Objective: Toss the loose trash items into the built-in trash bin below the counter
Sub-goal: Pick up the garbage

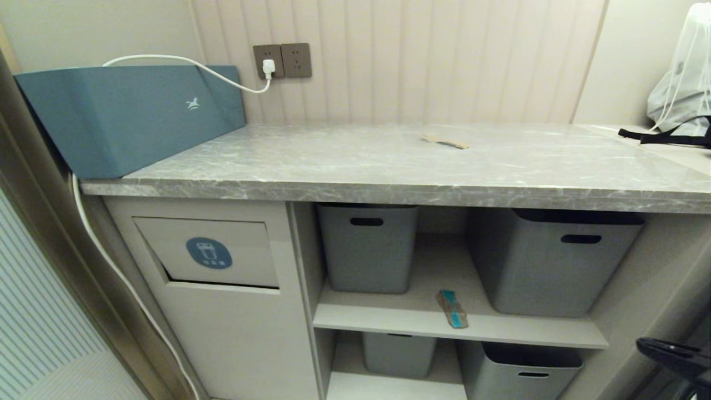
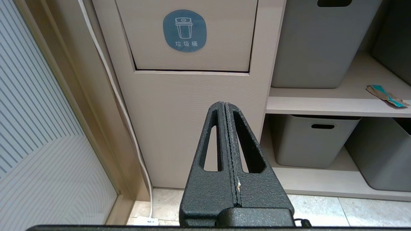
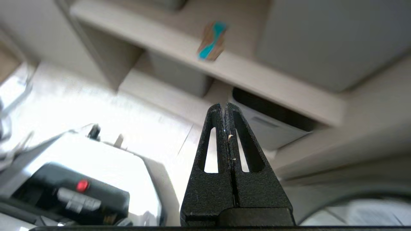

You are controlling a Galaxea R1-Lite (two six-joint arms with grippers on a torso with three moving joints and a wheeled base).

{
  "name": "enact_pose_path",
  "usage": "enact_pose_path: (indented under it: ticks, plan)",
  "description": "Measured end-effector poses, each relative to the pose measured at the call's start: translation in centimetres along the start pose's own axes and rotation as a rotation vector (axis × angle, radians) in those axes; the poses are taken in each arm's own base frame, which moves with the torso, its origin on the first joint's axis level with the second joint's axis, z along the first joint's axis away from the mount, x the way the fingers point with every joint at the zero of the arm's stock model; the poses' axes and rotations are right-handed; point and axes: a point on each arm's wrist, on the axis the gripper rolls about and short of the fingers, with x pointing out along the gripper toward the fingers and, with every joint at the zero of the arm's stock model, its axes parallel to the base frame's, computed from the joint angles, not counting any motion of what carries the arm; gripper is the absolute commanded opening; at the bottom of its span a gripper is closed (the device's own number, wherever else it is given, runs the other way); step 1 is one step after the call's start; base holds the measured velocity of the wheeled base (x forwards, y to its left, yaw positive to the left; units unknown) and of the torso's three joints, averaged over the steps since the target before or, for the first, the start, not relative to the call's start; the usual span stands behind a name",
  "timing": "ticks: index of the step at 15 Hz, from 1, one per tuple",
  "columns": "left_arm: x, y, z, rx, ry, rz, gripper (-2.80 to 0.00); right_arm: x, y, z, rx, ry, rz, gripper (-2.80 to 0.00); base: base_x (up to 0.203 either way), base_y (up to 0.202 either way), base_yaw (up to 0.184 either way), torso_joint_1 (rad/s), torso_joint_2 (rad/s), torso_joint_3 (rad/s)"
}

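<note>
1. The counter [image 1: 355, 161] served as the landmark. One plain brown cardboard scrap [image 1: 445, 141] lay on top of it, toward the back wall and right of its middle.
2. A second scrap with a teal-blue side [image 1: 452, 309] lay below the counter on the upper open shelf [image 1: 389, 319], between two grey tubs [image 1: 369, 247] and near the shelf's front edge. No silvery packet showed in any view.
3. The built-in trash bin [image 1: 214, 253] sat under the counter's left end, its flap looking shut and flush with the cabinet front.
4. The right gripper [image 3: 223, 106] had its fingers pressed together and held nothing. It hung below counter level, facing the shelves, with the teal scrap ahead and well apart.
5. The left gripper [image 2: 224, 104] was likewise closed and empty, low in front of the bin's cabinet under the flap.
6. The step in hand was probably the reach for the shelf scrap. To do it well, the right fingers would need to part before arriving, come in level between the tubs without brushing them, and pinch the scrap's near edge, since it lay flat.
</note>
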Motion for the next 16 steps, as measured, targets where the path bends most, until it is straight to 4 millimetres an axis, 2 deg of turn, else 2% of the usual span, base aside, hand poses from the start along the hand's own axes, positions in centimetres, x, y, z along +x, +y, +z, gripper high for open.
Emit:
enact_pose_path:
  ticks: [4,8,11,16]
  plan:
    - [0.0,0.0,0.0,0.000,0.000,0.000,-2.80,7.4,-0.6,0.4,-0.016,0.132,-0.010,-2.80,0.000,0.000,0.000,0.000,0.00,0.000]
    - [0.0,0.0,0.0,0.000,0.000,0.000,-2.80,13.8,0.5,-1.3,-0.058,0.202,-0.002,-2.80,0.000,0.000,0.000,0.000,0.00,0.000]
    - [0.0,0.0,0.0,0.000,0.000,0.000,-2.80,17.3,1.2,-3.6,-0.074,0.236,0.004,-2.80,0.000,0.000,0.000,0.000,0.00,0.000]
    - [0.0,0.0,0.0,0.000,0.000,0.000,-2.80,21.1,2.3,-6.2,-0.048,0.294,0.046,-2.80,0.000,0.000,0.000,0.000,0.00,0.000]
